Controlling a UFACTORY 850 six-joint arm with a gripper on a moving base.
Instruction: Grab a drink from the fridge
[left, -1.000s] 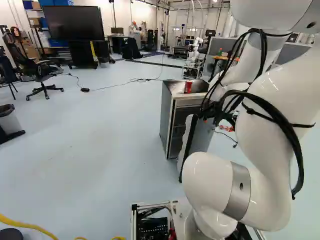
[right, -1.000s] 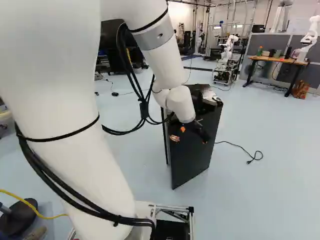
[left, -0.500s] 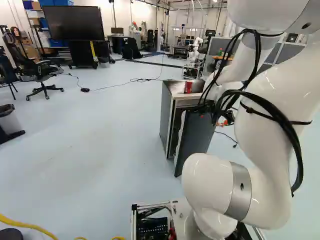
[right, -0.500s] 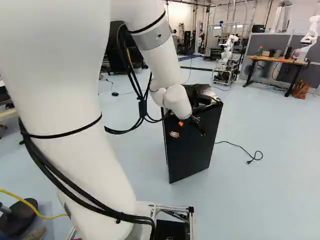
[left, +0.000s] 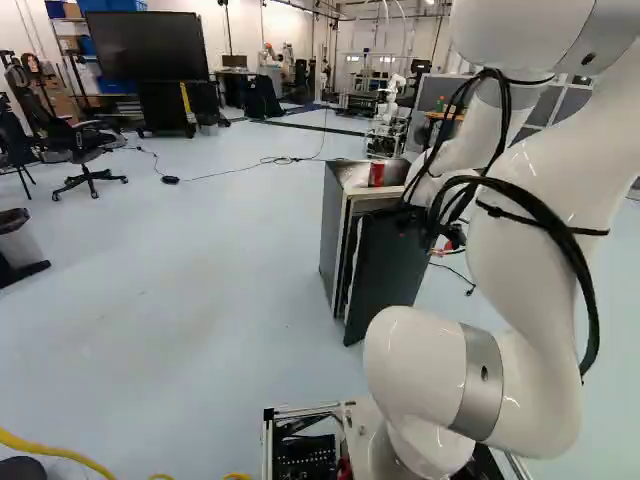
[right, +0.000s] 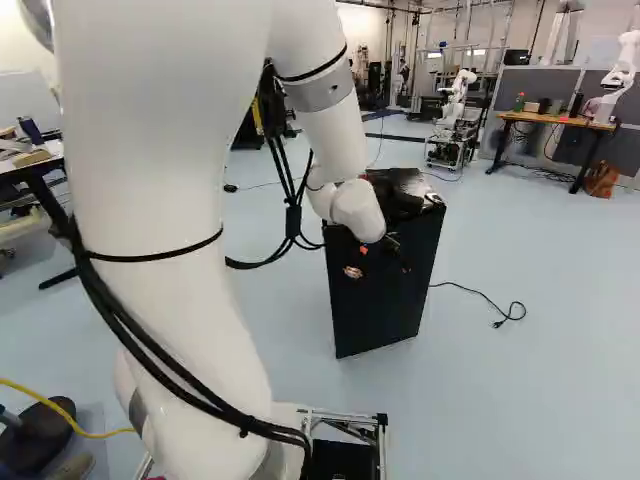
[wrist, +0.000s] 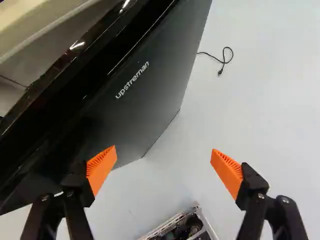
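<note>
**Red can (left: 376, 174) being borne upright on the fridge (left: 336, 240)**

Any drink inside is being hidden by the smooth, dark door (wrist: 162, 95), which is slanting ahead of and beside the gripper (wrist: 164, 149); its ribbed orange pads (wrist: 101, 167) are being held well apart (nothing is being clasped).

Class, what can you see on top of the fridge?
A red can stands there; the arm hides part of the fridge's top in the right base view.
</note>
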